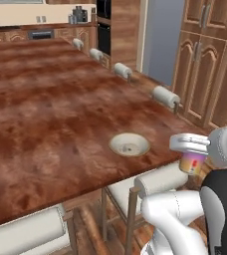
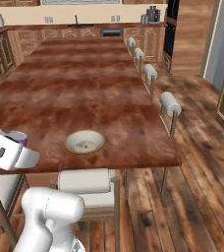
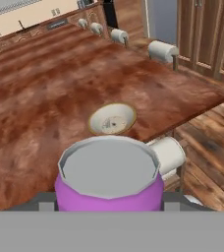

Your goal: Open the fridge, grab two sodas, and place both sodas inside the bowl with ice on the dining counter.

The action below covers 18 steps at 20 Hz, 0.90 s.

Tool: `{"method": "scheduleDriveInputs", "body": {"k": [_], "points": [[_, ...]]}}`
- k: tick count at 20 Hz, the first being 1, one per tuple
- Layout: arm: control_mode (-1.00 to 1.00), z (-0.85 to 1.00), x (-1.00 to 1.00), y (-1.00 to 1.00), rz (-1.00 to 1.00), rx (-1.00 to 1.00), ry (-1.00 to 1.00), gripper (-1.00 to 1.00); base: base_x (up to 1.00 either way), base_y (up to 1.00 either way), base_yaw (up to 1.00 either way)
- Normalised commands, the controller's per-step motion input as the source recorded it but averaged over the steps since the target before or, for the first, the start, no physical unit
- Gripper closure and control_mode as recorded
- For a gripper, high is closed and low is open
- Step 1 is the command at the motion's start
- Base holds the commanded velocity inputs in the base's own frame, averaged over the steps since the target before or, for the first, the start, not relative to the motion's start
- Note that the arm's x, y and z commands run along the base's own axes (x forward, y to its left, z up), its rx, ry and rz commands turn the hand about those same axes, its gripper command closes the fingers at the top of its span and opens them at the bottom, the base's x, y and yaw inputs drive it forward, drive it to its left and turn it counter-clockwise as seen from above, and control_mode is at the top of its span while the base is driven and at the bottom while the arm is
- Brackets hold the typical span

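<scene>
One can (image 3: pixel 109 179) — inside the gripper (image 1: pixel 191 149)

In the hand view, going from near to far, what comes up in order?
The purple soda can held in the gripper, then the nearest stool cushion, then the tan bowl on the dining counter, then the row of stools along the counter's far edge.

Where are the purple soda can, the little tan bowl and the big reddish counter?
Short purple-pink soda can (image 3: pixel 109 194): hand view, purple side wall.
Small shallow tan bowl (image 1: pixel 129 144): left base view, inner floor.
Glossy reddish-brown wooden counter (image 2: pixel 84 83): right base view, bare top.
</scene>
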Motion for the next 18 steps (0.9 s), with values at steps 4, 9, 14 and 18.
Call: {"method": "scheduleDriveInputs", "body": {"k": [4, 9, 14, 18], "points": [[1.00, 0.00, 0.00, 0.00, 0.00, 0.00, 0.00, 1.00, 0.85, -0.34, 0.32], [1.00, 0.00, 0.00, 0.00, 0.00, 0.00, 0.00, 1.00, 0.97, -0.23, 0.31], [-1.00, 0.00, 0.80, -0.19, 0.01, 0.05, 0.20, 1.00, 0.20, -0.05, 0.04], [-1.00, -0.11, 1.00, -0.12, -0.04, 0.03, 0.32, 1.00, 0.00, 0.00, 0.00]]}}
